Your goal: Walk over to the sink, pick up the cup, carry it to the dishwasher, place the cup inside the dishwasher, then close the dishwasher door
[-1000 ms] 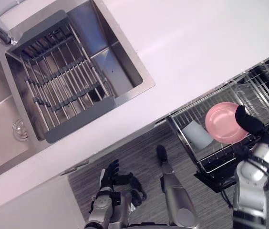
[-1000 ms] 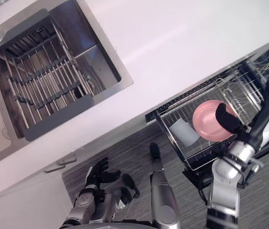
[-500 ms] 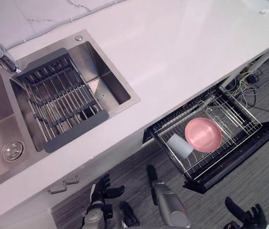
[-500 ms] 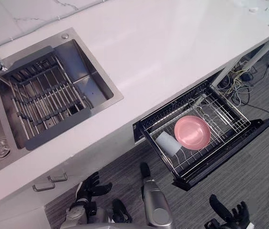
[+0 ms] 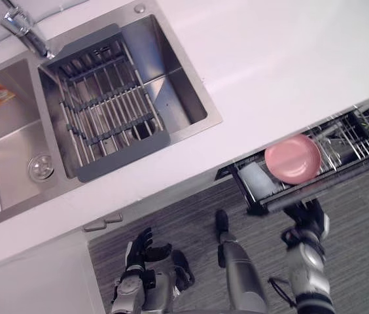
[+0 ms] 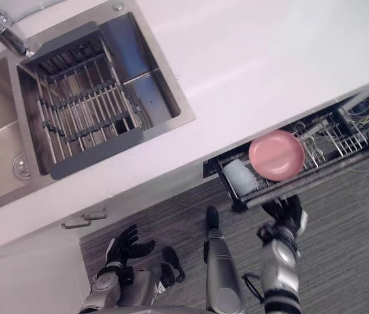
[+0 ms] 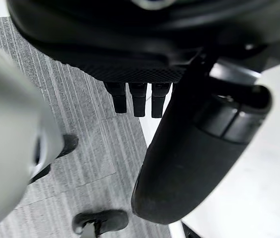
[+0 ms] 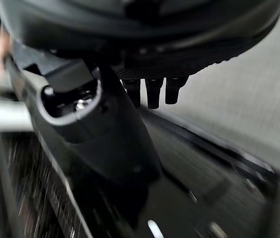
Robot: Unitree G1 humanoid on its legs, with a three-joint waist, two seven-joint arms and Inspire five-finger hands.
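- My right hand (image 5: 307, 216): fingers straight, holding nothing, against the dishwasher door (image 5: 341, 178) edge, lower right.
- My left hand (image 5: 139, 247): fingers spread, empty, lower left.
- Cup (image 5: 258, 180): in the rack beside the pink plate (image 5: 292, 158).

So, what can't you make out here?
Cup: partly hidden behind the dishwasher door, eye views.
Rack: rear hidden under the countertop, eye views.
Right hand: whether it touches the door; its thumb blocks the right wrist view.
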